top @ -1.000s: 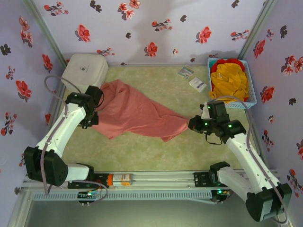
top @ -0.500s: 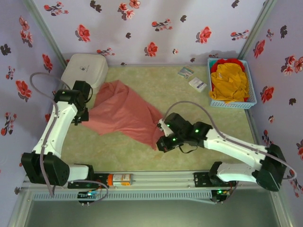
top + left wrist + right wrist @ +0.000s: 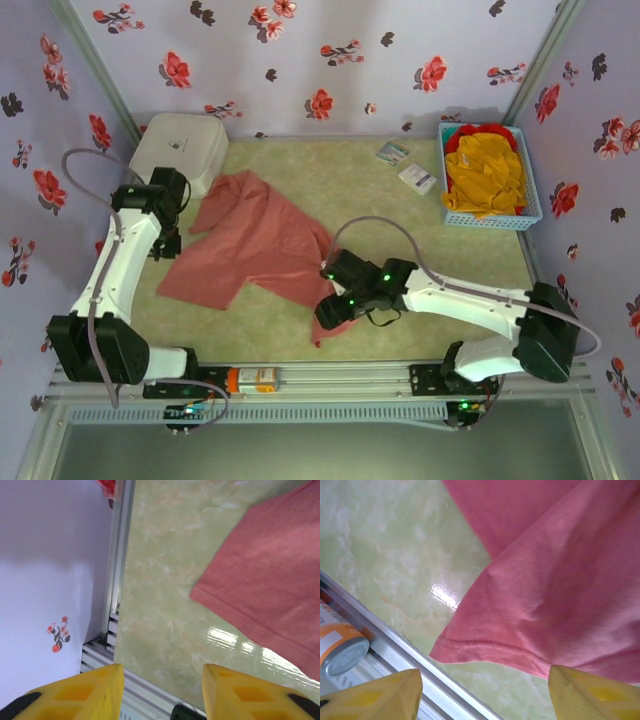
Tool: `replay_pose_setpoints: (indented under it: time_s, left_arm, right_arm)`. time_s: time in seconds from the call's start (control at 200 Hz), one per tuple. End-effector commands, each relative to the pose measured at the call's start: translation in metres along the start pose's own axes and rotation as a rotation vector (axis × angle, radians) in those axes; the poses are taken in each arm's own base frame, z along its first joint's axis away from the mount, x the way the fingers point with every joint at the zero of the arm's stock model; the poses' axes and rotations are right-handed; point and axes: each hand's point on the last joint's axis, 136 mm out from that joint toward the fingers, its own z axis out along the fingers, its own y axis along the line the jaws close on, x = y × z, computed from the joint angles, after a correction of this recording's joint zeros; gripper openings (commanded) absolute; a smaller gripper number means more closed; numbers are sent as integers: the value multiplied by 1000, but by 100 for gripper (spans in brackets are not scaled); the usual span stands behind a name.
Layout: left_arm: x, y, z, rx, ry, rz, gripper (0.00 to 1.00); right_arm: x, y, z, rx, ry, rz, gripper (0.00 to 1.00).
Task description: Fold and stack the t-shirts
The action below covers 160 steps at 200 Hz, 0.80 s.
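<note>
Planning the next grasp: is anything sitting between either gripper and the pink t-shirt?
Nothing visible. The right gripper hangs over the hem of the pink t-shirt; just bare table lies between the left gripper and its edge.

I read the salmon-pink t-shirt (image 3: 250,245) as soft matt cloth, the green table (image 3: 420,240) glossy and smooth, the rail (image 3: 119,555) ribbed metal

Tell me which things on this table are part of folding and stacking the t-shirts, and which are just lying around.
Part of the job:
pink t-shirt, lying loose and unfolded
yellow t-shirt and red t-shirt, both in the blue basket

Just lying about:
white box
two small packets
orange can at the near edge
</note>
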Motion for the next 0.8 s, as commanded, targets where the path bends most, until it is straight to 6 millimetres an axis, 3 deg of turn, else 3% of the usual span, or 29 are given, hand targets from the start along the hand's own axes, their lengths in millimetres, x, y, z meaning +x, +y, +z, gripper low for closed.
replay_pose_setpoints:
  time_s: [0.0, 0.195, 0.365, 0.43, 0.59, 0.795]
  left_arm:
    - [-3, -19, -12, 112, -28, -16, 48]
    - [-4, -105, -43, 435, -129, -27, 53]
    - [23, -202, -44, 675, -70, -11, 54]
    - [29, -237, -47, 720, -77, 20, 54]
    - [42, -301, -39, 689, -57, 162, 55]
    - [55, -345, -11, 531, 5, 340, 55]
  right_arm:
    - [-18, -34, -24, 100, -103, 88, 69]
    - [-32, -97, -33, 233, -173, 313, 71]
    - [-30, -138, -18, 205, -191, 550, 74]
    - [-29, -143, -9, 176, -181, 591, 75]
    - [-26, -148, 18, 128, -176, 654, 74]
    - [-24, -153, 32, 109, -191, 721, 71]
